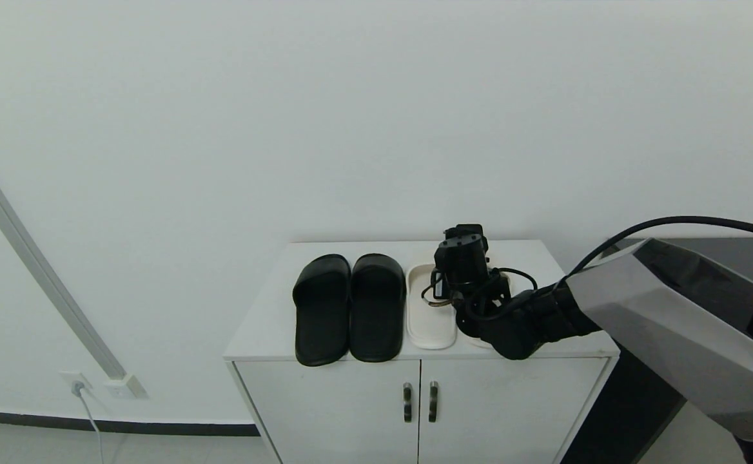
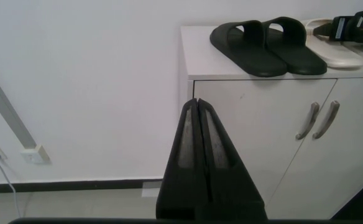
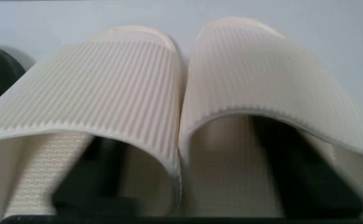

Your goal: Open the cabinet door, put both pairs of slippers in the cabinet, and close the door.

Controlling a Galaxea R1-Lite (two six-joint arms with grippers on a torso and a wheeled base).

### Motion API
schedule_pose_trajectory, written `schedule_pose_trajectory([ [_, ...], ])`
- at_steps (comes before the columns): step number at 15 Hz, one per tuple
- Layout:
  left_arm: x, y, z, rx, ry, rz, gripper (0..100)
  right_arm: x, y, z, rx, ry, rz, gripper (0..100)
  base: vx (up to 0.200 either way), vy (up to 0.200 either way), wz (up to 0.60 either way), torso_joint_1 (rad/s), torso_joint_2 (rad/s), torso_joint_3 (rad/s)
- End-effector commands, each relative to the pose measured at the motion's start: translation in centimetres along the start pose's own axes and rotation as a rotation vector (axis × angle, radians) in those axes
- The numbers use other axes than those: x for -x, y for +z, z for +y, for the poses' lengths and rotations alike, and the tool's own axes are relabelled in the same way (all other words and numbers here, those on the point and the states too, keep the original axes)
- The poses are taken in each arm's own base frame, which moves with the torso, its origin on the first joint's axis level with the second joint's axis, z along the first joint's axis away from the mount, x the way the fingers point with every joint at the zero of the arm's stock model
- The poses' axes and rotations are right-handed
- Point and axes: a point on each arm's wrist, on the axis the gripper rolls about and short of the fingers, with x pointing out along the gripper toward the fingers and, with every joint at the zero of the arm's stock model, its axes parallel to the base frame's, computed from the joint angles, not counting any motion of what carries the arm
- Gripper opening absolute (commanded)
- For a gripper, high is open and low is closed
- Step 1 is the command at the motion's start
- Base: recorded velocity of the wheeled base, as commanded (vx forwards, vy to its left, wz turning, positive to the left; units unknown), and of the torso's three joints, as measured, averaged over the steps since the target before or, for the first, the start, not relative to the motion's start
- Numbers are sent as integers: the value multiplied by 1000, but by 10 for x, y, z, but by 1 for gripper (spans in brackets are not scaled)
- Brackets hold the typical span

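A white cabinet point(image 1: 325, 412) stands against the wall with both doors shut, its two handles point(image 1: 419, 401) side by side at the middle. On its top lie a black pair of slippers point(image 1: 349, 308) and, to their right, a white pair of slippers point(image 1: 429, 316). My right gripper point(image 1: 461, 258) is over the white pair point(image 3: 181, 112). It is open, with one dark finger point(image 3: 101, 174) under each strap and the two inner strap walls between them. My left gripper point(image 2: 197, 102) is shut and empty, held back well away from the cabinet. The black pair point(image 2: 268, 38) lies beyond it.
The plain wall rises right behind the cabinet. A wall socket with a cable point(image 1: 77, 385) and a slanted conduit point(image 1: 28, 251) are at the lower left. A dark surface point(image 1: 737, 248) lies to the cabinet's right. Open floor is to the left of the cabinet.
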Motion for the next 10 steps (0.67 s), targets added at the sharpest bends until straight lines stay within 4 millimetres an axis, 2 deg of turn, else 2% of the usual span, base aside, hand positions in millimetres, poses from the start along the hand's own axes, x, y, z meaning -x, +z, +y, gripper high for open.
schedule_pose_trajectory([
  [1,0,0,0,0,0,1,0,0,0,0,-2,1,0,0,0,0,0,0,0,0],
  [6,0,0,0,0,0,1,0,8,8,-4,-6,3,-7,0,0,0,0,0,0,0],
  [10,0,0,0,2,0,1,0,27,20,-13,7,15,-6,0,0,0,0,0,0,0],
])
